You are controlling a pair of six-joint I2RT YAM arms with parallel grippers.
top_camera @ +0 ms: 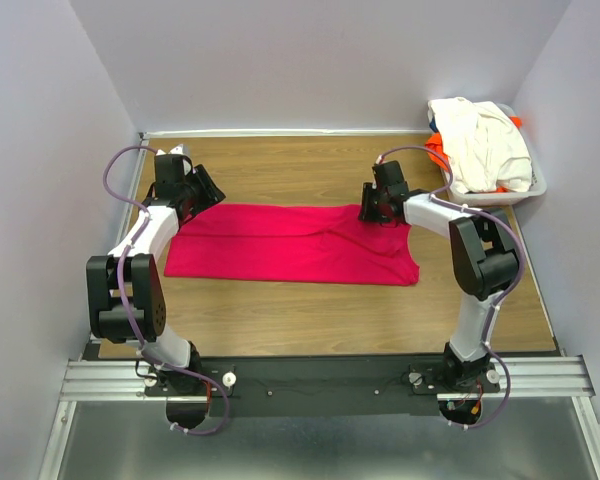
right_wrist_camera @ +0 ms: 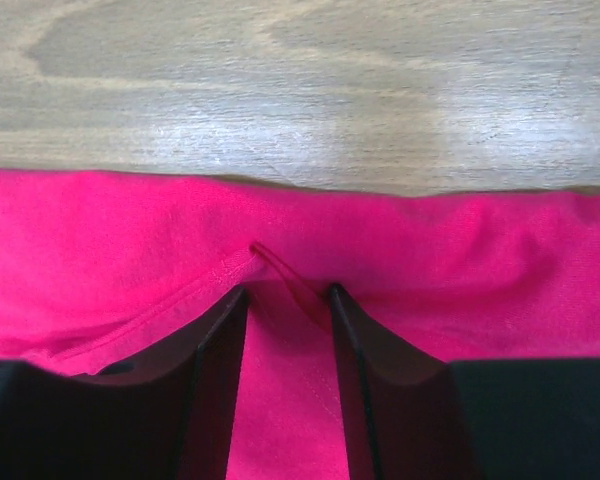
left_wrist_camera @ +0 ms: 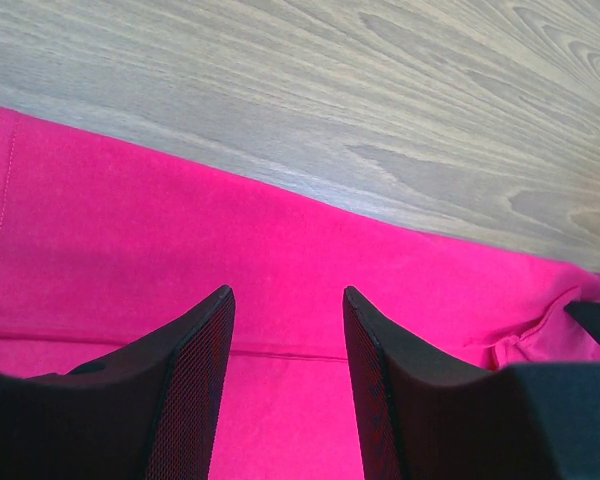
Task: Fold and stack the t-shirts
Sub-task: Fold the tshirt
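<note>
The crimson-pink t-shirt lies flat on the table, spread as a long band from left to right across its middle. Its far edge is nearly straight, and its right end is deeper than its left, ending in a corner that points toward the near side. A long crease runs along its length, with a low ridge of cloth raised near the far edge on the right. The cream-white t-shirt sits crumpled in a heap on top of the basket in the far right corner. The orange t-shirt is bunched under it, showing mostly at the heap's left side.
</note>
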